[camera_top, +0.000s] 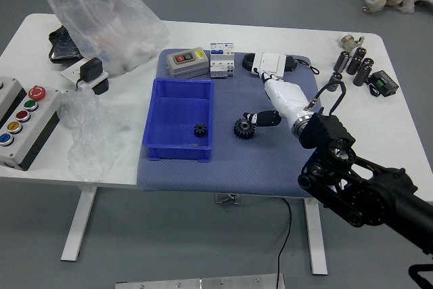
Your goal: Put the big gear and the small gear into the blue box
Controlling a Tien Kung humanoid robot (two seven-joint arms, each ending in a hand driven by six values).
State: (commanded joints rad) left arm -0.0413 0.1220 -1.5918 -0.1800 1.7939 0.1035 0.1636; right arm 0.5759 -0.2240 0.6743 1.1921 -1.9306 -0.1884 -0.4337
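Since your robot hand [288, 98] is spread and empty, aim for the big gear [244, 128]. It lies leftward, toward the counter's [365, 123] near edge.

We see the small gear [200, 130] inside the blue box [178, 106], while the big gear [244, 128] sits just outside it, on the blue mat [237, 170]. Our right hand [286, 100] hangs open and empty near the big gear, over the mat.
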